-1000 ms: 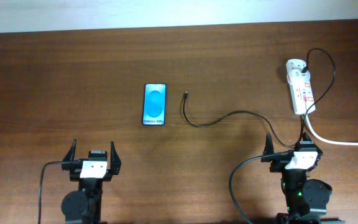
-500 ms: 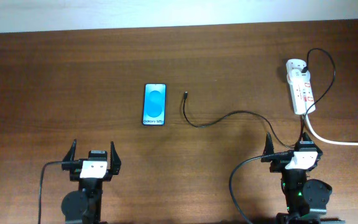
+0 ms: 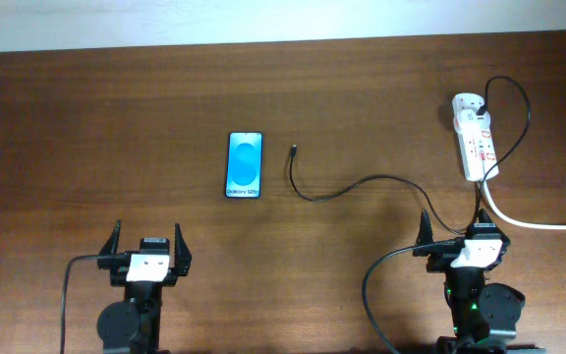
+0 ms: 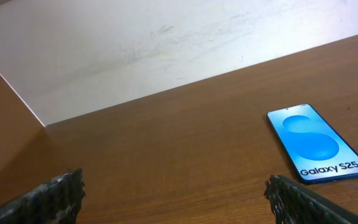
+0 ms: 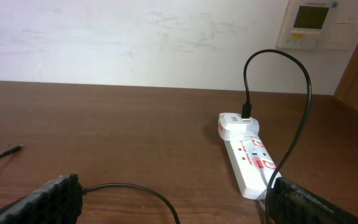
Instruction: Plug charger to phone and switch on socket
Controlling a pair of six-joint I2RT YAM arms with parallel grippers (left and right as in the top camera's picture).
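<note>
Nearest you, left gripper (image 3: 147, 230) and right gripper (image 3: 452, 223) both spread wide, empty, one slim black-edged blue-screened phone (image 3: 245, 165) flat at centre, one thin black charger cable (image 3: 342, 187), tip just beside it, unplugged, one white red-switched power strip (image 3: 475, 144) far right.

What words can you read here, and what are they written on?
"Galaxy S25+": on the phone, low on its blue screen.
Red marks on the power strip: too small to read.
Print on the wall panel: too blurred to read.
</note>
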